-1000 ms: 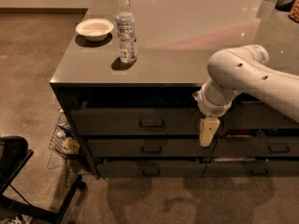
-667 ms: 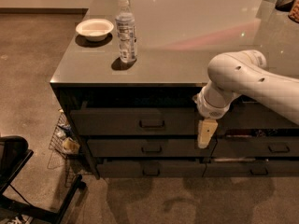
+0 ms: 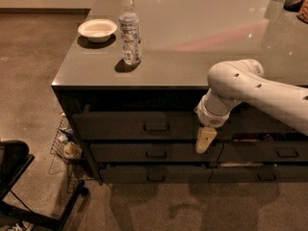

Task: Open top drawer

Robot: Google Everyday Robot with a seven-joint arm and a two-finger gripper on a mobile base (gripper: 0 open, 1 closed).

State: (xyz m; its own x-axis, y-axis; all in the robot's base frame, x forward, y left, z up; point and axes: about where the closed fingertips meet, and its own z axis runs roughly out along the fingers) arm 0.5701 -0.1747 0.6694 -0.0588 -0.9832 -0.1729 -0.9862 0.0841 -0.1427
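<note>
The top drawer [image 3: 120,125] is the tallest dark grey front under the counter's edge. It sits flush and closed, with a small bar handle [image 3: 156,127] at its centre. My gripper [image 3: 206,139] hangs down from the white arm [image 3: 250,88] in front of the drawer fronts. It is to the right of the handle and slightly lower, about level with the gap between the top and second drawers. It holds nothing that I can see.
A water bottle [image 3: 130,30] and a white bowl [image 3: 97,30] stand on the grey counter [image 3: 192,28]. Shallower drawers [image 3: 120,152] lie below the top one. A wire basket [image 3: 65,141] and a black chair base [image 3: 19,186] sit on the floor at left.
The gripper has moved a little to the left and slightly down, closer to the top drawer's handle. The drawers have not moved.
</note>
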